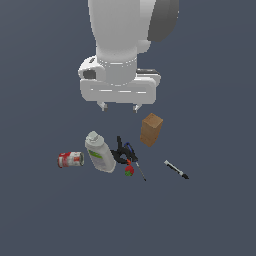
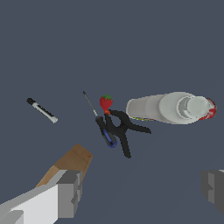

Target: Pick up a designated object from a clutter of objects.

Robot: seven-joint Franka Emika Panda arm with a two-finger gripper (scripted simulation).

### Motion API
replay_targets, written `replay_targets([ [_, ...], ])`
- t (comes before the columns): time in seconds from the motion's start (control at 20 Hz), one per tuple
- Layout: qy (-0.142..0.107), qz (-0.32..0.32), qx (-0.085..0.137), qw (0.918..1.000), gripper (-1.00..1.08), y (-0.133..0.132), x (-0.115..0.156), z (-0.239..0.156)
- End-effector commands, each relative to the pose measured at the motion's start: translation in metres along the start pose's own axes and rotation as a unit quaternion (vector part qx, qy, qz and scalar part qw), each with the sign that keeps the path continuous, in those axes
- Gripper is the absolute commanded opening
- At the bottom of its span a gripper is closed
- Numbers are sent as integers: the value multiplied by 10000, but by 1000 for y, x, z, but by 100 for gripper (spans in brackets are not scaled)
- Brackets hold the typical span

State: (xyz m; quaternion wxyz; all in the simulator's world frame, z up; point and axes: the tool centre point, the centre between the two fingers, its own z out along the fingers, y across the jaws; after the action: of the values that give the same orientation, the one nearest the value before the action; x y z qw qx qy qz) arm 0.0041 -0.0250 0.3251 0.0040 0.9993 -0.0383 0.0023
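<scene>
In the exterior view, the pincer (image 1: 119, 106) is seen hanging above the bench (image 1: 215, 215) with its two fingertips spread wide and nothing held between them. The brown block (image 1: 151, 129) is found standing upright, its long axis vertical, lower than the pincer and offset toward the exterior view's right, just outside the nearer fingertip. The remaining clutter is noted in front of it: a white bottle (image 1: 99, 152) standing upright, a red-and-white can (image 1: 70, 159) beyond it to the exterior view's left, a black clamp (image 1: 120, 153), a small red item (image 1: 129, 171), a thin screwdriver (image 1: 138, 167) and a marker (image 1: 176, 169), apart to the right. In the wrist view, the block (image 2: 72, 162) is seen partly hidden behind one finger (image 2: 68, 193), not between the two, while the gap is centred over bare bench. A sideways shift toward the block is judged necessary before any descent.
</scene>
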Motion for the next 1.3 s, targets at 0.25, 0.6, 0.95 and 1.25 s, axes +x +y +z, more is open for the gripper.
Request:
replay_targets([
  [0.25,55,5,32,10000,100,6,2,-8],
  [0.6,101,7,58,9999,100,12,4,-14],
  [0.95,94,169,62,9998,100,3,1,-7],
  [1.25,80,470,68,9988,100,-12,-6,8],
])
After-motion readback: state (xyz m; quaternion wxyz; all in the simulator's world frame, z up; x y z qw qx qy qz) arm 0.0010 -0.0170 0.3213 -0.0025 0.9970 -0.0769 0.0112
